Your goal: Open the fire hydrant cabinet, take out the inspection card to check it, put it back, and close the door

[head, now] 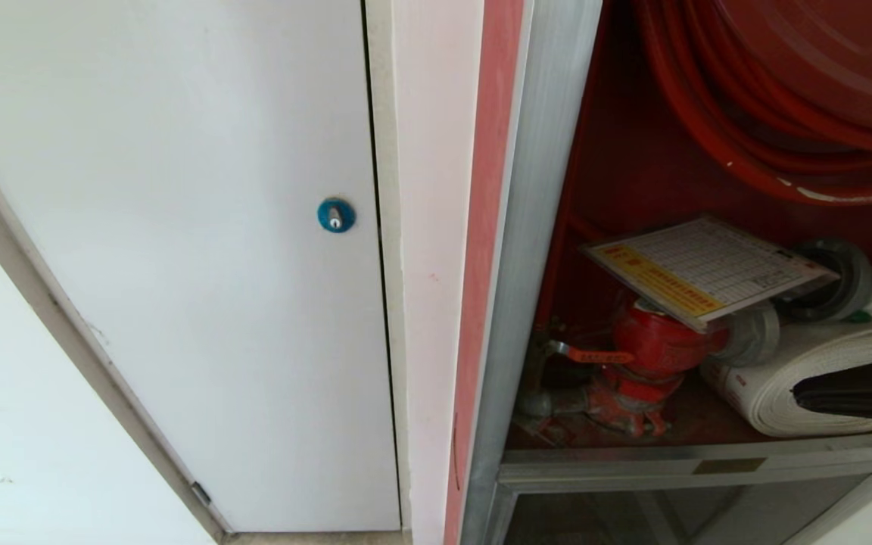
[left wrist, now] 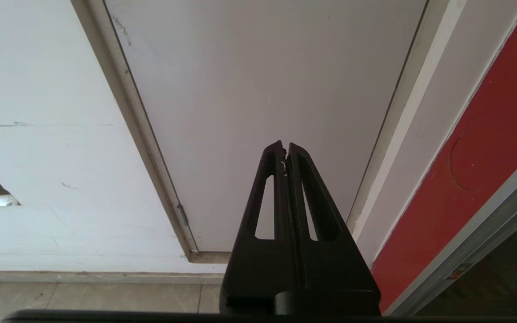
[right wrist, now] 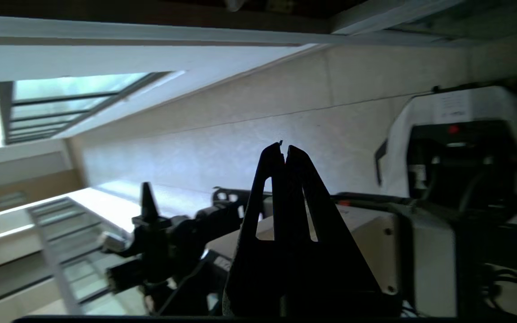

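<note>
Inspection card rests tilted on the red valve inside the fire hydrant cabinet. Right gripper is clenched empty. Left gripper is clenched too.

Head camera looks forward and down at close range, taking in the white flush panel on the left and the open fire hydrant cabinet on the right. Left wrist camera faces the same panel lower down, near the floor. Right wrist camera, rolled sideways, faces away toward the robot's own body.
</note>
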Robot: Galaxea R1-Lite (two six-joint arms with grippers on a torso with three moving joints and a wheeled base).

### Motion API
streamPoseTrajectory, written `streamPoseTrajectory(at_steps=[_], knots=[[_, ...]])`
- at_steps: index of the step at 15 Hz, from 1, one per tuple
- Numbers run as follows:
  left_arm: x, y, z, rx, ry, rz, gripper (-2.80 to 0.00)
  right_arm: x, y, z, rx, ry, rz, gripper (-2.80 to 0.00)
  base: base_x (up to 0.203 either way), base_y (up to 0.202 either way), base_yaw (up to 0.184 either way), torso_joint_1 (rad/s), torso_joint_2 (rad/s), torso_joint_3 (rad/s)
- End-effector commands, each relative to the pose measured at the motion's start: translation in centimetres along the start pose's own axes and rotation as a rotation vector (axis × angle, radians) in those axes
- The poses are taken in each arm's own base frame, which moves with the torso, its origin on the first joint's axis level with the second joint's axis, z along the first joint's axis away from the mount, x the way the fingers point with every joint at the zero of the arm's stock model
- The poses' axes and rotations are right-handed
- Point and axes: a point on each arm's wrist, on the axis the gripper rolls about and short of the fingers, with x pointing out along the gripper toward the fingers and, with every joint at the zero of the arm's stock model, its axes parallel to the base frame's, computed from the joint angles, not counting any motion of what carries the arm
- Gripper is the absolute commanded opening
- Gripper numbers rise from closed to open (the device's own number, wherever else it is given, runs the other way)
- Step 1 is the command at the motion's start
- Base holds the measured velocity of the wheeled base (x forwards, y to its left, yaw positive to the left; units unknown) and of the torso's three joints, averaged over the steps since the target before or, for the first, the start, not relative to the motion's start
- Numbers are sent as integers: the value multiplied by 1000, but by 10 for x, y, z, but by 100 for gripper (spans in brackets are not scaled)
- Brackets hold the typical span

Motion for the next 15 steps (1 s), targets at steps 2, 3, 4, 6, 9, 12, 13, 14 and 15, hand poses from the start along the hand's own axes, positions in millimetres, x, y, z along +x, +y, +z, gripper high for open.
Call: streamPoseTrajectory(at_steps=[2,3,4,6,9,12,13,14,15], knots=[[0,0,0,0,3,1,-280,4,1,4,-99,-30,-97,-280,0,0,0,0,0,0],[0,0,0,0,3,1,-280,5,1,5,-131,-38,-118,-280,0,0,0,0,0,0],[0,0,0,0,3,1,-280,8,2,5,-165,-45,-151,-280,0,0,0,0,0,0],[0,0,0,0,1,1,-280,17,7,5,-243,-51,-216,-280,0,0,0,0,0,0],[0,0,0,0,2,1,-280,38,20,7,-348,-29,-280,-280,0,0,0,0,0,0],[0,0,0,0,0,1,-280,58,34,12,-414,-56,-383,-280,0,0,0,0,0,0],[0,0,0,0,1,1,-280,62,36,14,-435,-59,-399,-280,0,0,0,0,0,0],[0,0,0,0,3,1,-280,65,36,16,-454,-66,-423,-280,0,0,0,0,0,0],[0,0,0,0,3,1,-280,68,37,17,-472,-87,-456,-280,0,0,0,0,0,0]])
